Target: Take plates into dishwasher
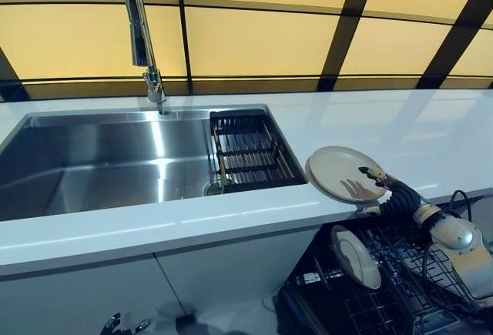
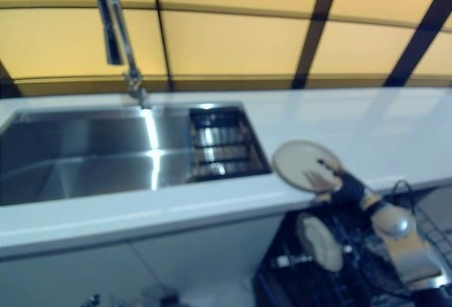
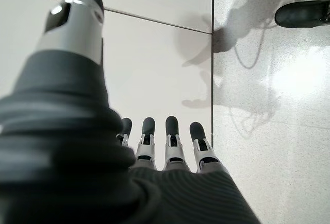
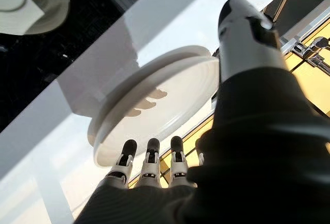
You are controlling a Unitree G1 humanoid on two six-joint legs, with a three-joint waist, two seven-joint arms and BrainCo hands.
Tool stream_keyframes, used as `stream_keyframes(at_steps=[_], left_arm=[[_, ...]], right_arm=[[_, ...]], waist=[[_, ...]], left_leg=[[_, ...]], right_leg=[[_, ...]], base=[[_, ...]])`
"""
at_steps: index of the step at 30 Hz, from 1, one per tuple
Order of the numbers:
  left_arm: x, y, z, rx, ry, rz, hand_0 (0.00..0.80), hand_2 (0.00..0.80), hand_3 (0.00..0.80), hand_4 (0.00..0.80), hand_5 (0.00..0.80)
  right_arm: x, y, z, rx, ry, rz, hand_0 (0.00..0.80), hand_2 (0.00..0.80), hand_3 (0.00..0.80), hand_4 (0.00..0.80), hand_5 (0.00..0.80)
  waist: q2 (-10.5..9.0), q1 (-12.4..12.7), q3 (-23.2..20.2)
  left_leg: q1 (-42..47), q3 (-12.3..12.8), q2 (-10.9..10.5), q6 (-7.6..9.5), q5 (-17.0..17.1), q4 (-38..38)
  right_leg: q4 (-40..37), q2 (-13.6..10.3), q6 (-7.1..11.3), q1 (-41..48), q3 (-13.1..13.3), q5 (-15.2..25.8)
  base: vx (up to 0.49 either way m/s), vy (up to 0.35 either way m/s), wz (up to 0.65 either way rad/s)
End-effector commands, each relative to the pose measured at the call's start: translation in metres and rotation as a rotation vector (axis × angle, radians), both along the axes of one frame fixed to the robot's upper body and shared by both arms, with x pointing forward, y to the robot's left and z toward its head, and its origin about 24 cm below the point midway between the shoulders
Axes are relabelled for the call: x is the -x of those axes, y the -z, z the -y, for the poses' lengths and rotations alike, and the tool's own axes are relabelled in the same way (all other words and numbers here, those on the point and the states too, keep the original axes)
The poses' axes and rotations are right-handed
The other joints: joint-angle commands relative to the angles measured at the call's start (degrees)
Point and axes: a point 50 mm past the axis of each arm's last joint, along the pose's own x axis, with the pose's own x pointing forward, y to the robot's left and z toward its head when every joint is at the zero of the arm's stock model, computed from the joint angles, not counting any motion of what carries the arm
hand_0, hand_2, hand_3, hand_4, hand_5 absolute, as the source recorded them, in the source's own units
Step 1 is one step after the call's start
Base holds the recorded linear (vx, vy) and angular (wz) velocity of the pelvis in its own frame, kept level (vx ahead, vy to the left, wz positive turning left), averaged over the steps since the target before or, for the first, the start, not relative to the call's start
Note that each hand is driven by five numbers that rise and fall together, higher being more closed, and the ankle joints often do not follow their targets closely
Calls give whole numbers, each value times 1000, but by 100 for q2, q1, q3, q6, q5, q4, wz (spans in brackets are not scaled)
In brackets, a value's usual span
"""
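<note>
Two stacked cream plates lie at the front edge of the white counter, just right of the sink; the right wrist view shows the plates from close up. My right hand reaches up to them from the lower right, open, with straight fingers at the plates' near rim and the thumb held apart. A third cream plate stands upright in the open dishwasher's dark wire rack below the counter. My left hand hangs low by the cabinet front, open and holding nothing.
A steel sink fills the left of the counter, with a black wire basket in its right end and a tall faucet behind. White cabinet doors stand under the counter, left of the dishwasher.
</note>
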Motion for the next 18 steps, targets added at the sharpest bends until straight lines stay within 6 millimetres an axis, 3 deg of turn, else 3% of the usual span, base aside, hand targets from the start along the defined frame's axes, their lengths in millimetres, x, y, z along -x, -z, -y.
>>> stream_keyframes(at_steps=[1,18], left_arm=[[-12,-6,-7,-58,-1,38,0,0,0,0,0],[-13,-4,-3,-50,9,28,0,0,0,0,0]], right_arm=[[-5,-31,-8,-14,-52,148,0,0,0,0,0],[-12,-34,-15,-65,-42,185,0,0,0,0,0]], waist=[[34,33,-26],[71,75,-25]], left_leg=[[-178,-367,-110,277,-163,74],[-168,-413,-125,278,-157,70]], right_leg=[[598,-74,224,182,-100,-543],[572,-85,217,213,-134,-542]], base=[[0,0,0],[0,0,0]])
